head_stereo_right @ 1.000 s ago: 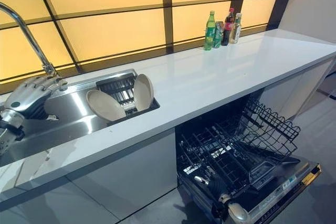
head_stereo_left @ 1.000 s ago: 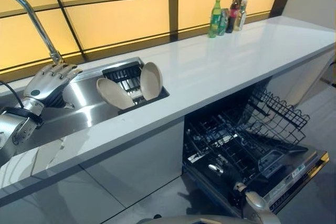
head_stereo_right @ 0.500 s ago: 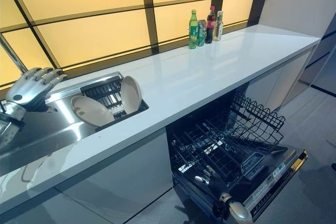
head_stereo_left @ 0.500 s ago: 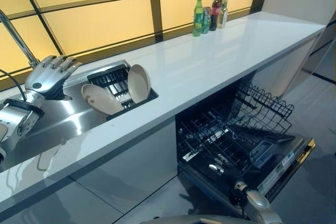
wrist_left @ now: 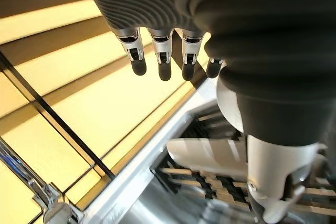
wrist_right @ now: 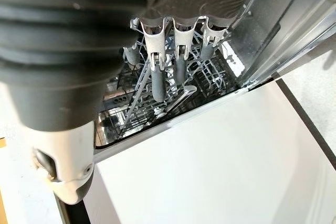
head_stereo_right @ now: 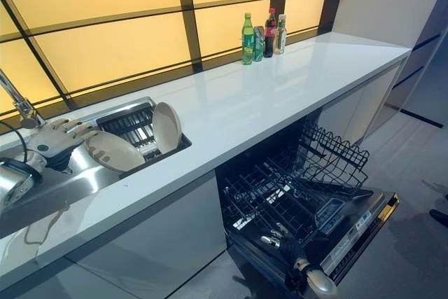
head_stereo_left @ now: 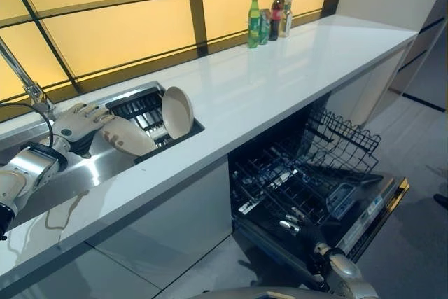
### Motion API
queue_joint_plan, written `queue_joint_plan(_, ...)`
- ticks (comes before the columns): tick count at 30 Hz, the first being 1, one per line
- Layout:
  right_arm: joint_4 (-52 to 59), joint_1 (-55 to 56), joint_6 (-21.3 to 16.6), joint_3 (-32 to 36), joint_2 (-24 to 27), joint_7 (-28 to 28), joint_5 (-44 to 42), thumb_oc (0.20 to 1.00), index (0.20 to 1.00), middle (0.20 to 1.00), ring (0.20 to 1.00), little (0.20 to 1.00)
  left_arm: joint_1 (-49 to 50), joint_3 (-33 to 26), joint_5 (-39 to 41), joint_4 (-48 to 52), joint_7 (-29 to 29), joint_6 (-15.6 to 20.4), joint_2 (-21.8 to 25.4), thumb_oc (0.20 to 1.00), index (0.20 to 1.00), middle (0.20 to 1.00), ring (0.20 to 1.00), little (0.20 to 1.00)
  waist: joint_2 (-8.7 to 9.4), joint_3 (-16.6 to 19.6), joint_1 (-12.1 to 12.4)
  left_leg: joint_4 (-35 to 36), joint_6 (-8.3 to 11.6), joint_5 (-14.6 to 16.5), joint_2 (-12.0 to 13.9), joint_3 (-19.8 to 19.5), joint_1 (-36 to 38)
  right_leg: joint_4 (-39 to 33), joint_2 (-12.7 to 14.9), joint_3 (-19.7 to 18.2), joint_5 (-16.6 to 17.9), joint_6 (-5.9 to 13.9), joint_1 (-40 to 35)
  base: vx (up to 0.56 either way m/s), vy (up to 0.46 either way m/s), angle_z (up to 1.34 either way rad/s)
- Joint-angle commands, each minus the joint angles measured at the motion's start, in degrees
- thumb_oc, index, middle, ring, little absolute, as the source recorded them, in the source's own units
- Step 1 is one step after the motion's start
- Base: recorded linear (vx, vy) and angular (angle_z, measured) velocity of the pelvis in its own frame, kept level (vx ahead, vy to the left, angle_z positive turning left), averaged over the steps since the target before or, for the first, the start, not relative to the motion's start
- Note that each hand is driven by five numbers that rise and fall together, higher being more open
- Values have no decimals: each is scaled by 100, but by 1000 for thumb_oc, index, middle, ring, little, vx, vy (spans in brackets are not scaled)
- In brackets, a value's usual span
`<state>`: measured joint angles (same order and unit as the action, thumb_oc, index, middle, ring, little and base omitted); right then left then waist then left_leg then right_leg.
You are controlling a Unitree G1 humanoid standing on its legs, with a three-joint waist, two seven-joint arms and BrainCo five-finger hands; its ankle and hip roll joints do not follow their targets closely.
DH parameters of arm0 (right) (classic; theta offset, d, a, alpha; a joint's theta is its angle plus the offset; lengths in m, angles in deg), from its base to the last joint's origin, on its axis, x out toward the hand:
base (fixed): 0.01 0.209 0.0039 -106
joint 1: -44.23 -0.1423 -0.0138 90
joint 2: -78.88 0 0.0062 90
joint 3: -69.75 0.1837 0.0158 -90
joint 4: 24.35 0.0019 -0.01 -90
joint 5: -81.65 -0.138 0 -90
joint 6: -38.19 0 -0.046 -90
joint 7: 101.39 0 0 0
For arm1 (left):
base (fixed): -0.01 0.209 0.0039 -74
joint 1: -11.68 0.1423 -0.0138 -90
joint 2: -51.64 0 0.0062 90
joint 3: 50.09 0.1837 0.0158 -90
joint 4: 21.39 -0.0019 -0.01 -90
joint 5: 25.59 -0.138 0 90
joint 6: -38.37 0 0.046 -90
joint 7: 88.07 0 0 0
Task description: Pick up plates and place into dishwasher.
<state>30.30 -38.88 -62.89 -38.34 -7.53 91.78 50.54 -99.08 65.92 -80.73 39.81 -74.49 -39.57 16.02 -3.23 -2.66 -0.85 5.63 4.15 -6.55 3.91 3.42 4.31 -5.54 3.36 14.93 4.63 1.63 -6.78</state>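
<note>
Two beige plates stand in a dark rack in the steel sink. The near plate leans back; the far plate stands almost upright. My left hand hovers at the near plate's upper left edge, open, fingers straight; I cannot tell if it touches. The left wrist view shows its fingers stretched above the plate. The dishwasher under the counter stands open, with dark wire racks. My right hand hangs open over the lowered door, its fingers pointing at the lower rack.
A chrome faucet rises left of the sink. Three bottles stand at the back of the long white counter. The dishwasher's upper rack is pulled out and tilted at the right. Grey floor lies below.
The camera has swung, shifting the whole scene left. My left hand has come down from beside the faucet base to the near plate's edge. The right hand stays put.
</note>
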Motion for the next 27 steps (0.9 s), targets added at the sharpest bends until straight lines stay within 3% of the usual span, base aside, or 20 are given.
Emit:
queue_joint_plan(1, 153, -597, -230, 108, 248, -85, -113, 1000, 1000, 1000, 1000, 1000, -819, -90, -60, -349, 193, -31, 27, 1000, 1000, 1000, 1000, 1000, -93, -499, -75, -105, -94, 887, -200, 222, 162, 83, 429, -132, -544, 674, 32, 0, 0, 0)
queue_joint_plan(9, 146, -664, -251, 137, 287, -226, -75, 1000, 1000, 1000, 1000, 1000, -961, 96, -313, -793, 649, 165, -274, 1000, 1000, 1000, 1000, 1000, -83, -508, -136, -97, -87, 893, -199, 278, 152, 82, 428, -157, -537, 677, 67, -2, 12, 0)
queue_joint_plan(27, 215, -785, -210, 329, 519, -513, -133, 1000, 1000, 1000, 1000, 1000, -1270, 597, -983, -1524, 568, -313, -783, 1000, 1000, 1000, 1000, 1000, -11, -685, -393, -90, -98, 877, -196, 383, 131, 108, 364, -357, -490, 649, 194, -5, 33, -5)
